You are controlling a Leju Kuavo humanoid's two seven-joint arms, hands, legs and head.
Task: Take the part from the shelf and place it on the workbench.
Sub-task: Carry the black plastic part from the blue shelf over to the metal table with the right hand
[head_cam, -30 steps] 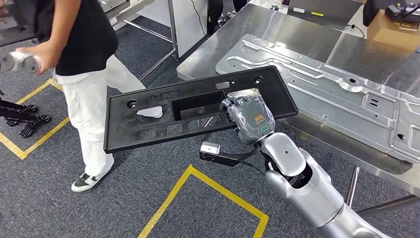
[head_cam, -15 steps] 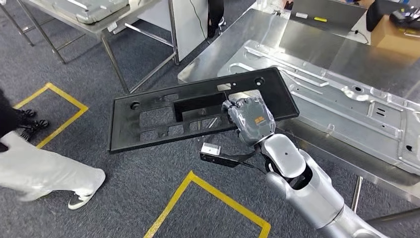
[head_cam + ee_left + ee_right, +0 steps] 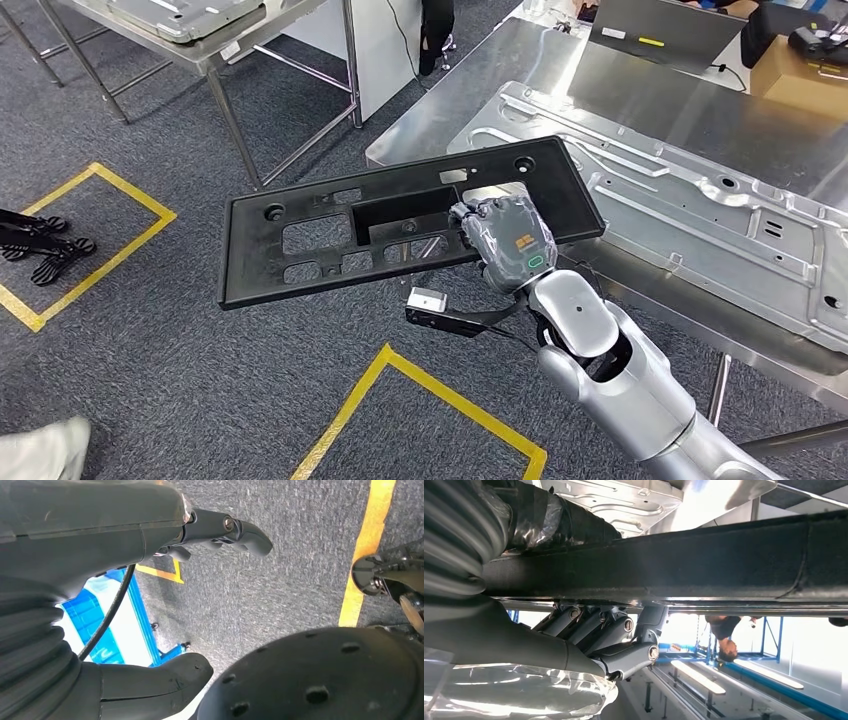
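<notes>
My right hand (image 3: 508,240) grips the long black plastic part (image 3: 330,230), a flat panel with several cut-outs, by its near edge toward the right end. The part is held level in the air, its right end over the corner of the steel workbench (image 3: 520,70), its left end out over the carpet. In the right wrist view the part's dark edge (image 3: 704,560) crosses the picture with my fingers (image 3: 624,635) curled under it. My left hand (image 3: 220,530) hangs above the floor, fingers apart, nothing in it.
A large stamped metal sheet (image 3: 690,190) lies on the workbench just beyond the part. A second steel table (image 3: 200,30) stands at the back left. Yellow floor tape (image 3: 440,390) marks the carpet below. A person's shoe (image 3: 40,450) shows at the lower left. A cardboard box (image 3: 800,70) sits far right.
The whole view has turned slightly. The person who stood at the left has walked out toward the lower left. The part stays in my right hand, unmoved relative to it.
</notes>
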